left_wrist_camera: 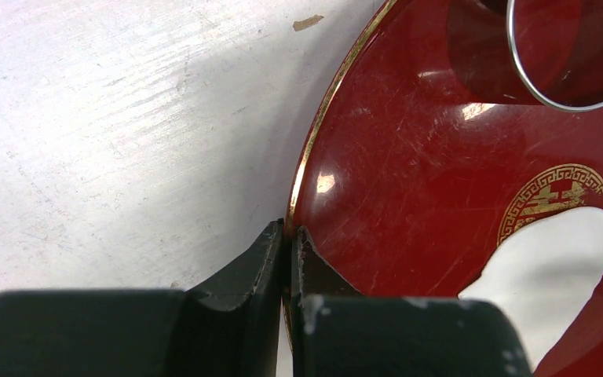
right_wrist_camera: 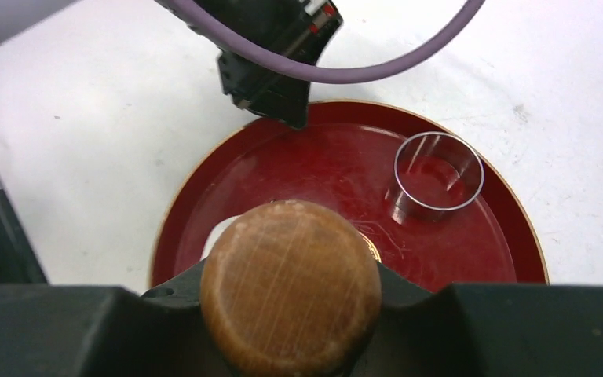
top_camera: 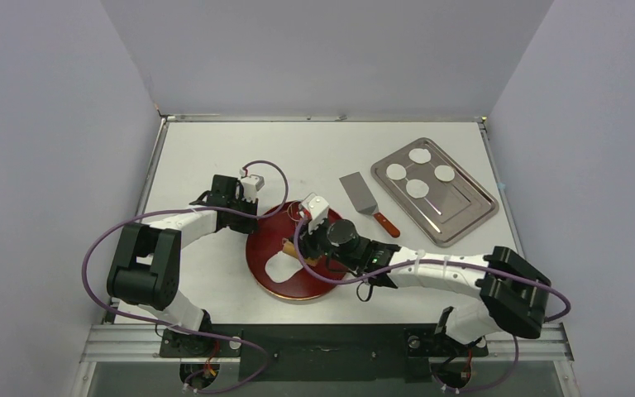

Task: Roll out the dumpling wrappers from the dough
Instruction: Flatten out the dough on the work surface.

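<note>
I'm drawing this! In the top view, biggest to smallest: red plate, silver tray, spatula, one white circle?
Biggest: red plate and silver tray, about alike, too close to rank.
Then spatula.
Smallest: white circle.

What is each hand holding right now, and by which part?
The left hand pinches the red plate by its gold-edged rim. The right hand grips a wooden rolling pin near its rounded end.

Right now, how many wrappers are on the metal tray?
4 wrappers on the metal tray, in a diamond at its far end: back, left, right, front. None seem hidden. The white piece on the red plate is dough, not counted.
</note>
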`<action>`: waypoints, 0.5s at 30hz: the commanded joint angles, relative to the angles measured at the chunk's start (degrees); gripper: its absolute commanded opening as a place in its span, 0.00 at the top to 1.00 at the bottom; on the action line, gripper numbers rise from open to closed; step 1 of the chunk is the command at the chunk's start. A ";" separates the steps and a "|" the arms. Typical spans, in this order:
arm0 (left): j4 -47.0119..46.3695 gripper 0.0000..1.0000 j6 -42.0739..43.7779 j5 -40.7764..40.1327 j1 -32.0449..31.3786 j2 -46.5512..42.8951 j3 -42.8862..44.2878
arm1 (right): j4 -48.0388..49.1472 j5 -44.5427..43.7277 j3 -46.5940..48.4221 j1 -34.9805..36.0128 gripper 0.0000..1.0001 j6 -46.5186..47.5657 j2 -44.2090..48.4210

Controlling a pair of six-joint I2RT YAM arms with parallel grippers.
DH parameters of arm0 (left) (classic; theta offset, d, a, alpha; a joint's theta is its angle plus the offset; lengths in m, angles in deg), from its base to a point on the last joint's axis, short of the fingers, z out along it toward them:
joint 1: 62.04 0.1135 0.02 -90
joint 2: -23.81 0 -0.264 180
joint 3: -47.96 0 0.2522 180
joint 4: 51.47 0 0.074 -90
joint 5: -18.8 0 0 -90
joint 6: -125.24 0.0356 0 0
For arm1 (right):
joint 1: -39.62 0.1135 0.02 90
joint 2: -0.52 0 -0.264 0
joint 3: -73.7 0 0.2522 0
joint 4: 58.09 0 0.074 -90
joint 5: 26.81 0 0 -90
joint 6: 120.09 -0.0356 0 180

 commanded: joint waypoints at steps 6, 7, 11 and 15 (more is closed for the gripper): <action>-1.08 1.00 0.66 -1.38 0.09 -1.01 -0.42 | 4.74 3.50 4.01 -0.96 1.00 1.99 -14.23; -1.13 1.00 0.69 -1.37 0.10 -1.07 -0.43 | 4.94 3.38 3.10 -0.82 1.00 1.47 -14.61; -0.81 1.00 0.55 -1.47 0.11 -1.33 -0.15 | 5.94 0.87 -2.85 1.52 1.00 -1.21 -13.94; -1.12 1.00 0.51 -1.74 0.13 -1.80 -0.37 | 7.43 0.31 -7.58 3.65 1.00 -5.50 -14.45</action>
